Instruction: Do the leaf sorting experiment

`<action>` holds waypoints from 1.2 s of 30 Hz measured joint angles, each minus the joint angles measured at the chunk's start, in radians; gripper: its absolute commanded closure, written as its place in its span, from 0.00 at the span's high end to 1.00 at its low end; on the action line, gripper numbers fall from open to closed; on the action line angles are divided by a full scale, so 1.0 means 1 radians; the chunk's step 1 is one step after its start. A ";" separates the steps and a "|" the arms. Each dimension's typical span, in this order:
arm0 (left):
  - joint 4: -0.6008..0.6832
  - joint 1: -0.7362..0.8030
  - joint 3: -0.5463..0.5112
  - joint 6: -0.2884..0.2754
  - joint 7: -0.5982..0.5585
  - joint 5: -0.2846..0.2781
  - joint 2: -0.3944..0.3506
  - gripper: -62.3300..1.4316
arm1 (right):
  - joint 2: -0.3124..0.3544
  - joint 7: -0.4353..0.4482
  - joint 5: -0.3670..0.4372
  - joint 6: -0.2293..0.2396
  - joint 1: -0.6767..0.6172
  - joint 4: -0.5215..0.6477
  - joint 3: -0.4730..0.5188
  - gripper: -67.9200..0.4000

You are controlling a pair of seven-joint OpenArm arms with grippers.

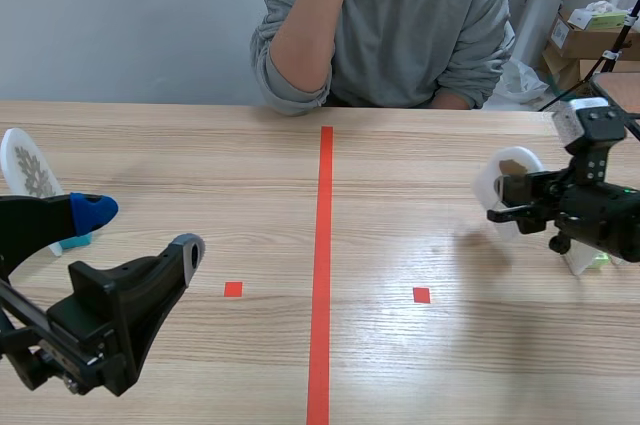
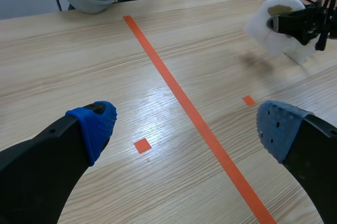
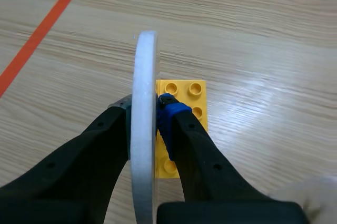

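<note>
A white disc [image 1: 510, 173] is clamped edge-on between the fingers of the right gripper [image 1: 505, 197], apparently clear of the table [image 1: 400, 365] on its right side. This is judged to be the carrying step, with the setting-down not yet done. A steady hold and an upright disc are called for next. The left gripper [image 2: 187, 126] is spread wide and nothing is held in it. A yellow brick [image 3: 195, 89] beneath the disc is shown only in the right wrist view — a second disc [image 1: 28, 167], leaf-printed and at the far left, only in the scene view.
</note>
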 measured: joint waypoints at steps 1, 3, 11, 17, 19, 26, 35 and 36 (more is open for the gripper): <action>0.000 0.000 0.000 0.000 0.000 0.000 0.000 0.91 | 0.000 0.000 0.003 -0.010 -0.010 0.000 0.017 0.02; 0.000 0.000 0.000 0.000 0.000 0.000 0.000 0.91 | 0.000 -0.005 0.032 -0.021 -0.031 0.000 0.043 0.02; 0.000 0.000 0.000 0.000 0.000 0.000 0.000 0.91 | -0.001 -0.020 0.052 -0.075 -0.096 0.000 0.069 0.02; 0.000 0.000 0.000 0.000 0.000 0.000 0.000 0.91 | -0.002 -0.027 0.052 -0.124 -0.121 0.000 0.069 0.02; 0.000 0.000 0.000 0.000 0.000 0.000 0.000 0.91 | -0.006 -0.027 0.052 -0.136 -0.128 0.000 0.069 0.05; 0.000 0.000 0.000 0.000 0.000 0.000 0.000 0.91 | -0.012 -0.027 0.053 -0.161 -0.128 0.000 0.069 0.53; 0.000 0.000 0.000 0.000 0.000 0.000 0.000 0.91 | -0.013 -0.026 0.052 -0.128 -0.128 0.000 0.069 0.87; 0.000 0.000 0.000 0.000 0.000 0.000 0.000 0.91 | -0.012 -0.024 0.052 -0.119 -0.127 0.000 0.069 0.87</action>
